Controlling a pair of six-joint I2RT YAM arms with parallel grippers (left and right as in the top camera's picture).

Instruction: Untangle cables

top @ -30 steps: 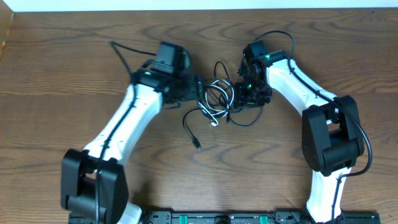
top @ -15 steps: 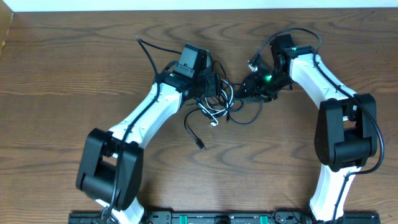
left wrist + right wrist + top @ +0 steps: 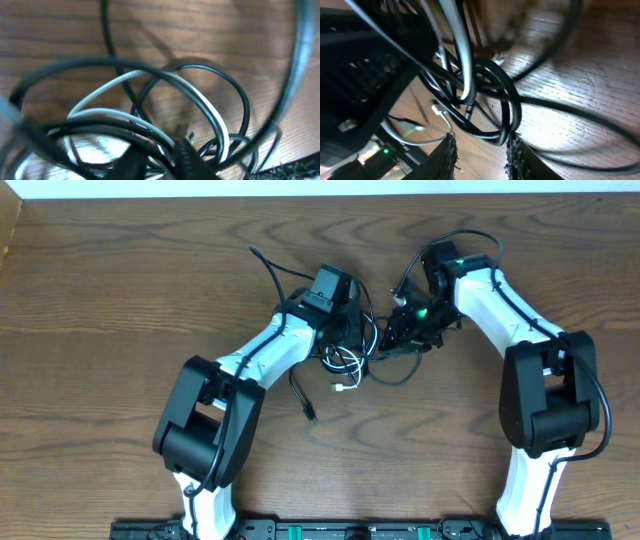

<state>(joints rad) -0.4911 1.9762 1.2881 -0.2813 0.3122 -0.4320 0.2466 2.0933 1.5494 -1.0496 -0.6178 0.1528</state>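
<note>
Our right claw gapes around black cable loops. Left claw is nearly shut. Overhead and right wrist show the white plug.

Overhead: evenly lit, sharp; shadows are kept soft.
Left wrist: dim; black cable is blurred (nearest loops worst).
Right wrist: glare is seen on tabletop.

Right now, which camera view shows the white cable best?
Left wrist: the white cable fills the frame with loops sharp enough to trace where they cross the black cable. Overhead shows it small, mostly buried in the tangle, with one plug end lying free. Right wrist shows pale strands and a plug end, probably the same cable.
</note>
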